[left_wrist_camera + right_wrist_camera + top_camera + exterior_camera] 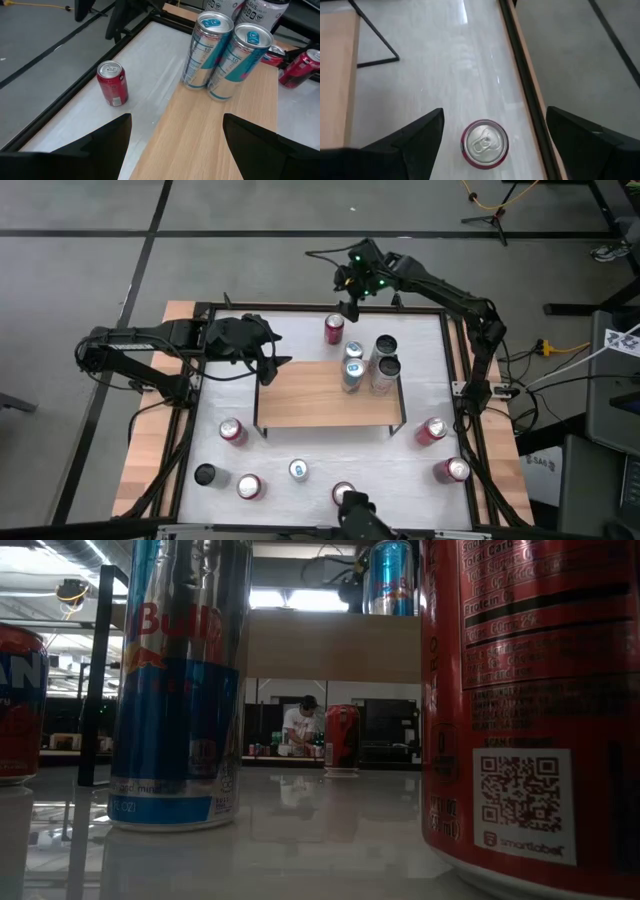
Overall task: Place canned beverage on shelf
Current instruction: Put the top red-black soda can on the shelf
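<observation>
The shelf [325,402], a low wooden board on thin black legs, stands mid-table. Two silver-and-blue cans [220,55] and two dark-topped cans [385,358] stand upright on its far right part. A red can [485,142] stands upright on the white tabletop behind the shelf. My right gripper [495,112] hangs open above this can, a finger on either side of it, apart from it. My left gripper [177,120] is open above the shelf's far left corner [265,365], with nothing between its fingers.
Several more cans stand on the tabletop in front of and beside the shelf: red ones [232,430] [432,430], a blue one [298,470], a black one [205,475]. The table's black frame [520,60] runs close behind the red can. A person [300,725] is far off in the room.
</observation>
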You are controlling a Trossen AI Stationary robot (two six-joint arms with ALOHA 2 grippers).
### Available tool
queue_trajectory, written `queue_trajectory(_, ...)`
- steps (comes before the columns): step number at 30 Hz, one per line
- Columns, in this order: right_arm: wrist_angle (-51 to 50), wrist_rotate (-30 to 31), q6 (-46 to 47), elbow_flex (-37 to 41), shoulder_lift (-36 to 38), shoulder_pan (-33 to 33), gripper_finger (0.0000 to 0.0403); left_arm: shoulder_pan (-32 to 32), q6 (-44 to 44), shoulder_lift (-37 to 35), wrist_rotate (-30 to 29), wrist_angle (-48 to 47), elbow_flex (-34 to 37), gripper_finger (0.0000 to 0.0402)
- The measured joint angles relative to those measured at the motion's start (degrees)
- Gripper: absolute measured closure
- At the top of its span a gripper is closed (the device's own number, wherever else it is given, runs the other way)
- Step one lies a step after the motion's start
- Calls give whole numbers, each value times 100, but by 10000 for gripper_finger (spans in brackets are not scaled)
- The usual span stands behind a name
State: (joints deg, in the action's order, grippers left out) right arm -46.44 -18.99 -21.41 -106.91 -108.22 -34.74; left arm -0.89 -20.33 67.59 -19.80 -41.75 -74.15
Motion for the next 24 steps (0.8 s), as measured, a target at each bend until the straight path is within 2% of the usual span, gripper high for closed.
queue_trajectory(24, -265, 102, -3, 0, -730, 68, 63, 4, -5, 0, 279, -42, 0, 95)
